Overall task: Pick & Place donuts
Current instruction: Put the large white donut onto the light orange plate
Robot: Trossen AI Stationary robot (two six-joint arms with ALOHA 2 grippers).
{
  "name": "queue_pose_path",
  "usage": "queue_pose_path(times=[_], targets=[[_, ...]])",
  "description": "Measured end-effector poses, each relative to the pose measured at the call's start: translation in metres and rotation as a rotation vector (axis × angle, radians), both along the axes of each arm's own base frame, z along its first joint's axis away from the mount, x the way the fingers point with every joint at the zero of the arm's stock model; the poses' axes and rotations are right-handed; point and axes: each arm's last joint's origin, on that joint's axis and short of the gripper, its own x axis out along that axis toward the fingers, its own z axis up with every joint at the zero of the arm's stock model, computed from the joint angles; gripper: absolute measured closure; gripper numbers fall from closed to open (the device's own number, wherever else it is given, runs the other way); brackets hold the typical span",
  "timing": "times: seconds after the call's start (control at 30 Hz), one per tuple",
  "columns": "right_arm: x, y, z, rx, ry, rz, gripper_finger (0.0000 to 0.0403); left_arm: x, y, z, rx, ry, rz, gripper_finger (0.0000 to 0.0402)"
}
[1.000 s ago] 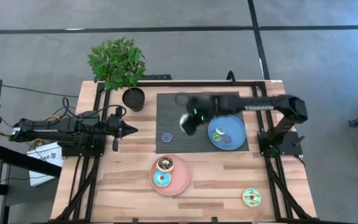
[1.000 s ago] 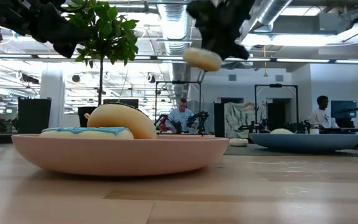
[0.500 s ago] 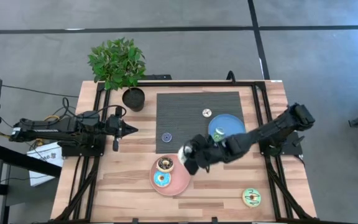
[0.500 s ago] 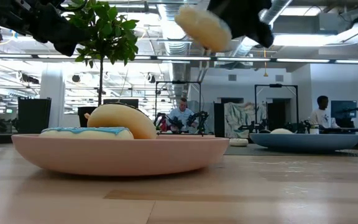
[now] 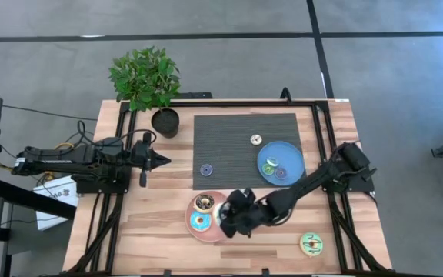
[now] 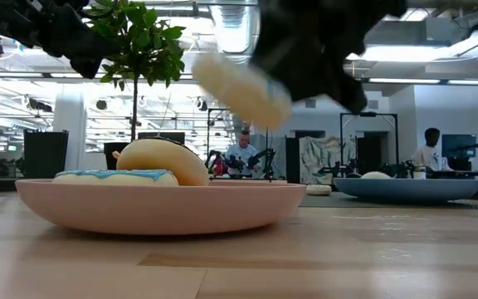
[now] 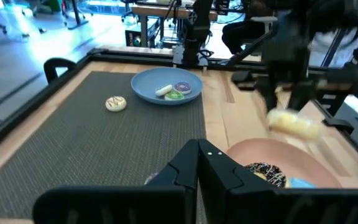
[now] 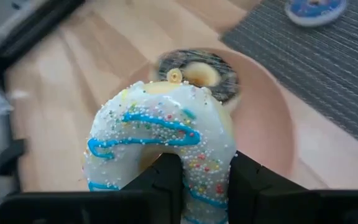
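White donut is gripped by the right gripper, its arm stretched low over the pink plate; the left gripper is parked with fingers together.

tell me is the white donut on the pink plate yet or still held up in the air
In the air. The right gripper is shut on the white sprinkled donut, which the low view shows above the pink plate, not touching it.

Right gripper carried the white sprinkled donut off the grey mat, across the desk; now over the pink plate rim, lower, jaws clamped on it.
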Motion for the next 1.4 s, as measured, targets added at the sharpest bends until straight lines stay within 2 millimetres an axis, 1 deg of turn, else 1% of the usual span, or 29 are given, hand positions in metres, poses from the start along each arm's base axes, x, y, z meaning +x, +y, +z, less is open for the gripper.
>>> queue_pose_path(times=[0.1, 0.23, 0.3, 0.4, 0.47, 0.6, 0.73, 0.9, 1.07, 1.27, 1.33, 1.4], targets=[[0.010, -0.004, -0.013, 0.017, -0.004, -0.009, 0.0331, 0.000, 0.000, -0.001, -0.045, 0.007, 0.005, 0.0402], [0.016, -0.013, -0.033, 0.016, 0.077, 0.006, 0.0332, -0.001, 0.000, -0.003, -0.050, 0.029, 0.003, 0.0402], [0.015, -0.018, -0.039, 0.015, 0.128, 0.009, 0.0332, -0.001, 0.000, -0.003, -0.050, 0.027, 0.003, 0.0402], [0.016, -0.020, -0.041, 0.002, 0.137, 0.006, 0.0332, 0.000, 0.000, -0.003, -0.049, 0.027, 0.003, 0.0402], [0.014, -0.021, -0.044, -0.026, 0.172, 0.025, 0.0332, -0.001, 0.000, -0.003, -0.049, 0.026, 0.003, 0.0402], [0.015, -0.024, -0.043, -0.010, 0.193, 0.066, 0.0333, 0.000, 0.000, -0.003, -0.035, 0.026, 0.000, 0.0402], [0.016, -0.027, -0.044, 0.010, 0.194, 0.036, 0.0326, 0.000, 0.000, -0.002, -0.024, 0.025, -0.002, 0.0402], [0.017, -0.029, -0.043, 0.008, 0.194, 0.041, 0.0293, 0.000, 0.000, -0.002, -0.023, 0.025, 0.001, 0.0402], [0.016, -0.029, -0.043, 0.016, 0.197, 0.049, 0.0236, 0.000, 0.000, -0.002, -0.022, 0.025, 0.007, 0.0402], [0.013, -0.033, -0.028, 0.069, 0.210, 0.069, 0.0166, 0.000, 0.000, -0.002, -0.021, 0.025, 0.010, 0.0402], [0.011, -0.035, -0.022, 0.072, 0.207, 0.060, 0.0156, 0.000, 0.000, -0.002, -0.021, 0.025, 0.010, 0.0402], [0.008, -0.039, -0.018, 0.063, 0.230, 0.040, 0.0154, 0.000, 0.000, -0.002, -0.021, 0.022, 0.010, 0.0402]])
